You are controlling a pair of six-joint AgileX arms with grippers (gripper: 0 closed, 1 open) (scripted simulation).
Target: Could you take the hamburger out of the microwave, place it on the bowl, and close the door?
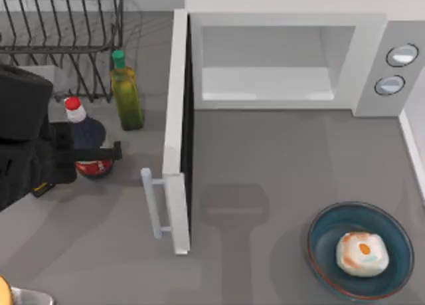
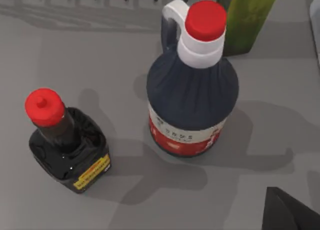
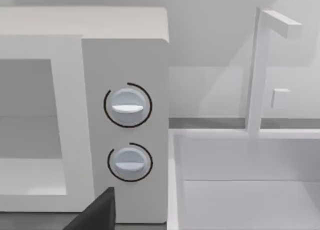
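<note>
The hamburger [image 1: 362,253] lies inside the dark blue bowl [image 1: 330,228] at the table's front right. At the back stands the white microwave [image 1: 368,39], its cavity [image 1: 265,72] bare and its two knobs [image 3: 127,105] on the side panel. The door [image 1: 176,105] is swung wide open and points toward the front, with its bar handle [image 1: 153,203] on the left face. My left gripper [image 1: 109,151] sits left of the door, over a large dark bottle. A dark edge of my right gripper [image 3: 97,214] appears low in the right wrist view, facing the knob panel.
Left of the door stand a green bottle [image 1: 126,96], a large dark bottle with a red cap [image 2: 192,99] and a small dark sauce bottle [image 2: 67,145]. A wire rack [image 1: 60,39] fills the back left. A white sink [image 3: 245,185] with a faucet [image 3: 257,69] lies right of the microwave.
</note>
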